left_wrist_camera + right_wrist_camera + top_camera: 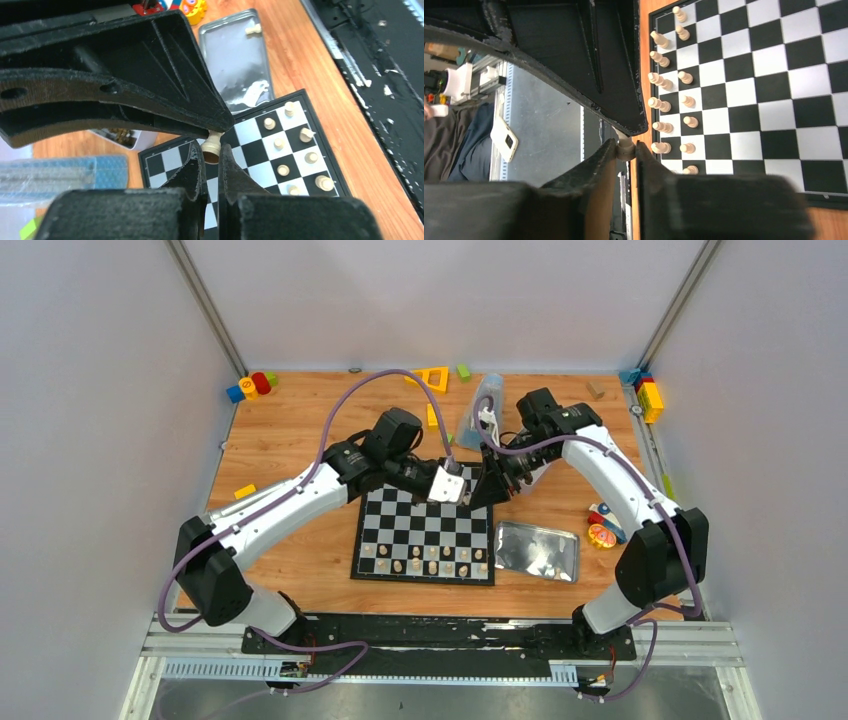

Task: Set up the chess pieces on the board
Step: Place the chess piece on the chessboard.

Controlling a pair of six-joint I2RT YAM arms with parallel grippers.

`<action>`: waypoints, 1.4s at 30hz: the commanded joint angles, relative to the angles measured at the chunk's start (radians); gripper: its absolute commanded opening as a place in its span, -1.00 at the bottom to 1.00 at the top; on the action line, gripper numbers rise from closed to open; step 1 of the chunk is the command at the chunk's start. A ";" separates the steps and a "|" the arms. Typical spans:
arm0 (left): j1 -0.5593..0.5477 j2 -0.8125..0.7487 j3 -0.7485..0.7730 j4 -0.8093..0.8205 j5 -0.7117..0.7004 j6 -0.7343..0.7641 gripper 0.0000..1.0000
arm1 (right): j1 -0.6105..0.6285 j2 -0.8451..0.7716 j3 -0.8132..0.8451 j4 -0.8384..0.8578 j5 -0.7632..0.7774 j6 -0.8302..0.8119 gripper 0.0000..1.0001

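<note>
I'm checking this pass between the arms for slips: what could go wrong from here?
1. The left gripper pinches one chess piece at its tips as the right gripper lets it go; if either pulls before the right is clear, it may pop free.
2. A dropped piece could land on the board and topple the standing pieces in its near rows.
3. Both grippers are crowded tip to tip, so slight misalignment may make them collide.

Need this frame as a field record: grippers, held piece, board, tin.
left gripper: shut on the chess piece
right gripper: letting go of the same piece
location: both meet above the far edge of the board
placed pieces: in the two rows nearest the arms
tin: right of the board, with a loose piece in it
</note>
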 commanded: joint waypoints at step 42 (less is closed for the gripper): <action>0.170 -0.057 -0.300 1.041 -0.060 -1.249 -1.00 | -0.130 -0.150 -0.111 0.783 -0.023 0.730 -0.61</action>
